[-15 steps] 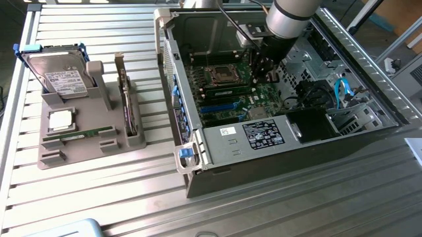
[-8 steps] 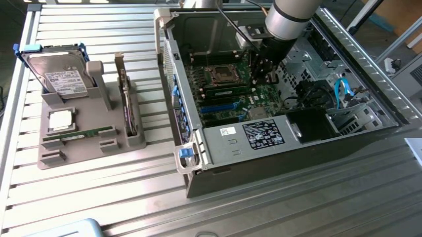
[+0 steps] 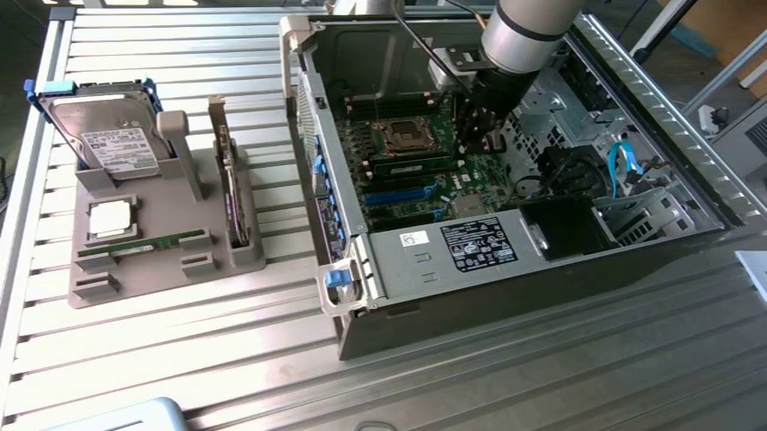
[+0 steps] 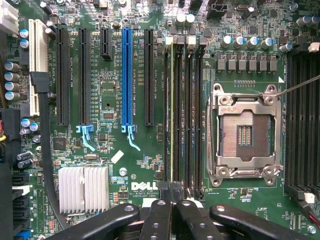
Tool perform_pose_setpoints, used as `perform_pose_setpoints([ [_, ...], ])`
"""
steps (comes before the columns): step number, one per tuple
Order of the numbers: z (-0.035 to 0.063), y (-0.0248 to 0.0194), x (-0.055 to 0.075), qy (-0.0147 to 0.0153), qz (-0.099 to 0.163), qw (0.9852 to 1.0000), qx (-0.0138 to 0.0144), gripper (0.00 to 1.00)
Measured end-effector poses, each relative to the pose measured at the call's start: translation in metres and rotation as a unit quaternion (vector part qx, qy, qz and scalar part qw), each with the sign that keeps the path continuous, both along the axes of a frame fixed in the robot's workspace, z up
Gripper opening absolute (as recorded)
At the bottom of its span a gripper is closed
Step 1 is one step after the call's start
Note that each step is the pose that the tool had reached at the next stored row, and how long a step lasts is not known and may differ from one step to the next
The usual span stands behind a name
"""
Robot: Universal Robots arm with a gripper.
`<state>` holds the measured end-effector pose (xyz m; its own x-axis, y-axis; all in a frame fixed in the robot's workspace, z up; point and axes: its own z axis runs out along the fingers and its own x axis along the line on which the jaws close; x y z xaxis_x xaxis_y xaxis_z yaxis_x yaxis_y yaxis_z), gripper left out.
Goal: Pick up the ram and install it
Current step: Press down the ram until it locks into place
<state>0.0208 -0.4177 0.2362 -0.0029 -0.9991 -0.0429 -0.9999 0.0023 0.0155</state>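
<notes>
The ram [image 3: 154, 241], a thin green stick, stands on its long edge in the front of the grey holder [image 3: 180, 269] at the exterior view's left. My gripper [image 3: 480, 142] hangs far from it, inside the open computer case [image 3: 359, 296] over the motherboard [image 3: 408, 193]. In the wrist view my gripper [image 4: 172, 197] is shut, its black fingers [image 4: 155, 220] pressed together with nothing visibly between them. Their tips sit over one end of a similar green stick [image 4: 172, 115] standing edge-on in a memory slot beside the empty processor socket [image 4: 245, 132]. I cannot tell whether they touch it.
The holder also carries a hard drive [image 3: 108, 135], a silver processor chip [image 3: 110, 218] and an upright dark card [image 3: 223, 180]. Case walls, cables [image 3: 623, 166] and a black fan [image 3: 563, 171] surround the board. Expansion slots [image 4: 127, 75] and a heatsink [image 4: 82, 189] lie beside the memory slots.
</notes>
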Motion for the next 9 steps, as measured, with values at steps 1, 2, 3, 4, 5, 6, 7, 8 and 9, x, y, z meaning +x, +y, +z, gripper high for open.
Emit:
perform_pose_setpoints([
  [1, -0.0003, 0.0, 0.0, 0.0, 0.0, 1.0, 0.0001, 0.1],
  [2, -0.0007, 0.0, 0.0, 0.0, 0.0, 1.0, 0.0002, 0.1],
  [3, -0.0011, 0.0, 0.0, 0.0, 0.0, 1.0, 0.0002, 0.1],
  [4, -0.0014, 0.0, 0.0, 0.0, 0.0, 1.0, 0.0001, 0.1],
  [5, -0.0017, 0.0, 0.0, 0.0, 0.0, 1.0, 0.0001, 0.1],
  [6, -0.0019, 0.0, 0.0, 0.0, 0.0, 1.0, 0.0, 0.1],
  [7, -0.002, 0.0, 0.0, 0.0, 0.0, 1.0, -0.0001, 0.1],
  [8, -0.0021, 0.0, 0.0, 0.0, 0.0, 1.0, -0.0001, 0.1],
  [9, -0.0022, 0.0, 0.0, 0.0, 0.0, 1.0, 0.0, 0.1],
])
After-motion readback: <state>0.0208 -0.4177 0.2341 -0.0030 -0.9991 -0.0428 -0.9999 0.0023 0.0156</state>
